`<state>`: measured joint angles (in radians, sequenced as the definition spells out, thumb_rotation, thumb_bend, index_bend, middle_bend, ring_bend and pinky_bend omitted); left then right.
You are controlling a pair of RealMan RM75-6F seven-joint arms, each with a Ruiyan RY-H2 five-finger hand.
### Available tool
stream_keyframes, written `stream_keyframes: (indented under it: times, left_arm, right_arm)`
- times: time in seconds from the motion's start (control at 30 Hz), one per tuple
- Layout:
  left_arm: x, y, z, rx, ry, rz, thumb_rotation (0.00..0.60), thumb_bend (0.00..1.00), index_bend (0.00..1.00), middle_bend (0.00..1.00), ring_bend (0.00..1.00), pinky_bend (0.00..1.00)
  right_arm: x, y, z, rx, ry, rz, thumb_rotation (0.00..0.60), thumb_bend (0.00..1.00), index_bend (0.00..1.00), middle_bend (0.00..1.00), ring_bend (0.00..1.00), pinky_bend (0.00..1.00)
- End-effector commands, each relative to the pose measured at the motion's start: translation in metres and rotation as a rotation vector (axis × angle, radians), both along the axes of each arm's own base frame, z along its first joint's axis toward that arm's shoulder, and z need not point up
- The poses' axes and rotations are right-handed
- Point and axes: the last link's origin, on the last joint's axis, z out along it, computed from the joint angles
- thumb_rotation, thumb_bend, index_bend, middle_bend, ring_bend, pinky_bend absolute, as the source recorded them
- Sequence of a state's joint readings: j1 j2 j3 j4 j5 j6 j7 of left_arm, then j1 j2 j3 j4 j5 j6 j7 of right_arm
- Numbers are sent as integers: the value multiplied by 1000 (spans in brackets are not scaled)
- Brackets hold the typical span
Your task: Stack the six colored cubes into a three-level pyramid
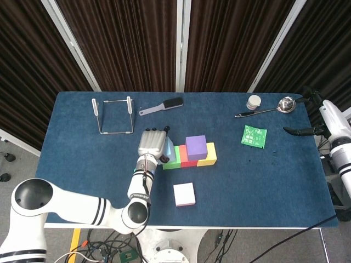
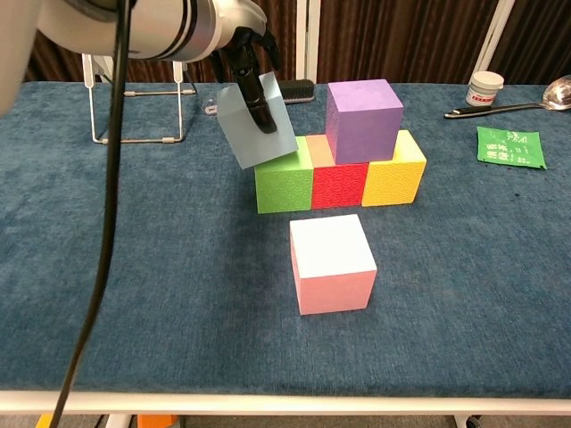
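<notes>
Chest view: the robot's left hand (image 2: 245, 53) holds a light blue cube (image 2: 257, 120) tilted in the air, its dark fingers (image 2: 260, 105) pressed on the cube's front face, above the green cube (image 2: 284, 185). Green, red cube (image 2: 338, 185) and yellow cube (image 2: 393, 179) sit touching in a row near the middle of the blue counter (image 2: 134, 267), with the purple cube (image 2: 363, 108) stacked across red and yellow. A pink cube (image 2: 331, 262) stands alone toward the front edge. In the head view, the right hand (image 1: 307, 130) hovers off the right edge, fingers spread and holding nothing.
</notes>
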<state>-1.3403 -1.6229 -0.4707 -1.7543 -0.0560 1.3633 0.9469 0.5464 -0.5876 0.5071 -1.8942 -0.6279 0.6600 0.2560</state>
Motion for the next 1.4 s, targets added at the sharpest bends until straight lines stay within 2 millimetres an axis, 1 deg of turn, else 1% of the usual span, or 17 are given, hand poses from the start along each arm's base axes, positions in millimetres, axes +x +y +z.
stream_keyframes:
  times: [0.03,0.17,0.3,0.6,0.8,0.93,1.07,1.4]
  left_arm:
    - [-1,0,-4,-7,1,6,600,206,137,523,193,215]
    - [0,1,-8,-27,-16,14,600,206,137,519,220,214]
    - [1,2,-10,-23,-18,-4,600,206,137,482,222,214]
    - [-3,1,-8,-37,-46,5,600,191,133,343,221,214]
    - [-5,0,-4,-49,-62,4,600,173,126,272,194,211]
    - [-6,0,-1,-51,-72,9,600,161,123,228,180,211]
    - [-9,-1,3,-56,-96,32,600,157,122,220,171,211]
    - [-8,-8,23,-72,-144,62,600,139,112,173,137,203]
  right_arm:
    - [-4,1,1,-3,-4,-1,600,14,0,207,0,0]
    - [-7,1,2,-2,-9,0,600,14,0,204,0,0]
    - [-10,0,1,2,-16,-1,600,14,0,202,0,0]
    - [-15,-2,1,7,-21,-9,600,14,0,198,0,0]
    - [-14,-5,-1,20,-20,-11,600,14,0,194,0,0]
    - [-12,-7,-1,25,-13,-10,600,14,0,192,0,0]
    - [-10,-8,-2,27,-4,-7,600,14,0,191,0,0]
    - [2,-10,-2,35,18,8,600,22,0,190,0,0]
